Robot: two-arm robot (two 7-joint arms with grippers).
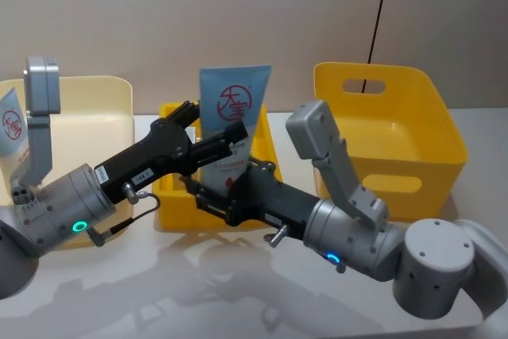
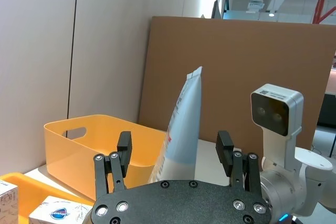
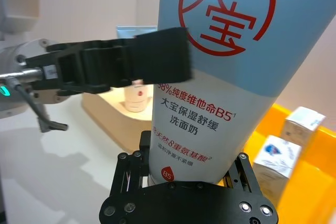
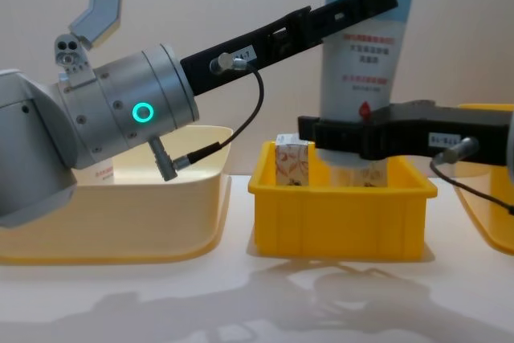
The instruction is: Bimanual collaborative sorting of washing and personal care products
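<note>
The right gripper (image 4: 357, 136) pinches the pale-blue tube (image 1: 234, 109) near its base, holding it upright over the small yellow tray (image 4: 337, 214), where floral cartons (image 4: 293, 162) stand. The left gripper (image 1: 210, 127) straddles the tube higher up with its fingers spread. A second tube (image 1: 9, 125) stands in the pale bin (image 1: 103, 97) on the left.

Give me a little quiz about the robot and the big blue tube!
1. Which part of the pale-blue tube does the right gripper clamp? A upper, B lower.
2. True or false: the left gripper's jaws are shut tight on the tube.
3. Fill in: the patterned cartons stand in the small yellow ____.
Key: 1 B. 2 false: the left gripper's jaws stand open around the tube. 3 tray.
</note>
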